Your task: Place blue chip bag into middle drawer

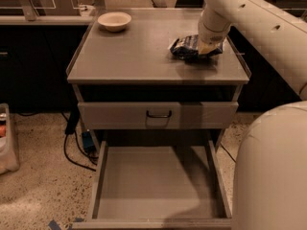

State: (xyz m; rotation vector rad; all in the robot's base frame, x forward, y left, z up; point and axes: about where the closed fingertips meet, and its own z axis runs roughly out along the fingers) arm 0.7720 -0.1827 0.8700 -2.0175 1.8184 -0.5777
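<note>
The blue chip bag (186, 47) lies on the right side of the grey cabinet top (139, 56). My gripper (207, 46) comes down from the white arm at the upper right and sits on the bag's right end, hiding part of it. The middle drawer (158, 186) is pulled out wide open below, towards the camera, and its flat floor is bare.
A cream round bowl (114, 20) stands at the back left of the cabinet top. A closed drawer front with a small black handle (159, 114) sits above the open drawer. Black cables (76, 147) lie on the floor at the left. My white base (273, 171) fills the lower right.
</note>
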